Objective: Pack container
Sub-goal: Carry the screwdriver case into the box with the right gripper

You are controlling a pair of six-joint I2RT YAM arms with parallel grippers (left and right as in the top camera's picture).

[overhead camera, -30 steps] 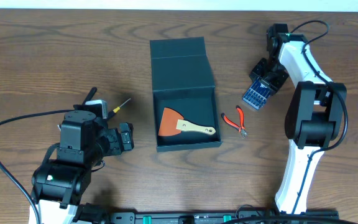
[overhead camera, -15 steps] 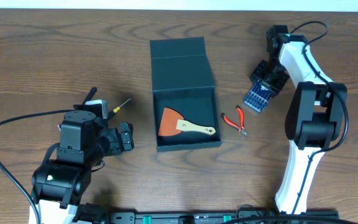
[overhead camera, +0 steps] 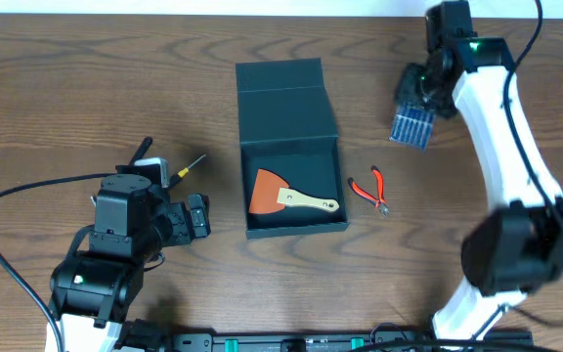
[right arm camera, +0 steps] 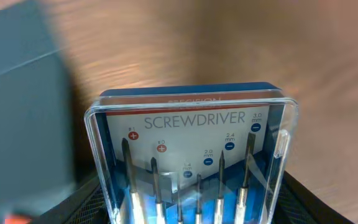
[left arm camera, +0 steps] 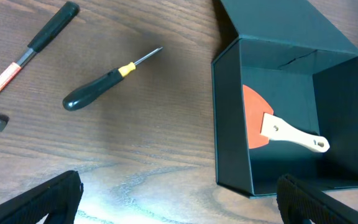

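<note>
Two grippers are in view. The nearer one, the left gripper point(overhead camera: 199, 217), is held well above the brown wooden table point(overhead camera: 86, 78) with its jaws spread fully and nothing between them. It is probably parked there so that the way to the box is not blocked. Just beyond it, a black-handled screwdriver with a yellow collar point(left arm camera: 101, 84) and a small hammer with a black grip point(left arm camera: 23, 59) are lying flat on the wood, not yet packed. In the middle of the table the dark teal-green square cardboard container point(overhead camera: 291, 227) is placed with its hinged flap lid point(overhead camera: 283, 93) folded back to the far side, so the inside is left free for loading from above. One orange-bladed scraper with a pale wooden handle point(overhead camera: 291, 198) is already laid on its floor. Red-handled pliers point(overhead camera: 369, 191) are lying near its right wall, not touching it. Farthest away, a clear plastic case of precision screwdrivers with a blue backing point(right arm camera: 191, 155) is pinched at one end by the right gripper point(overhead camera: 420, 96). The case appears lifted off the table, well apart from the container, and the open box is judged to be its goal.
</note>
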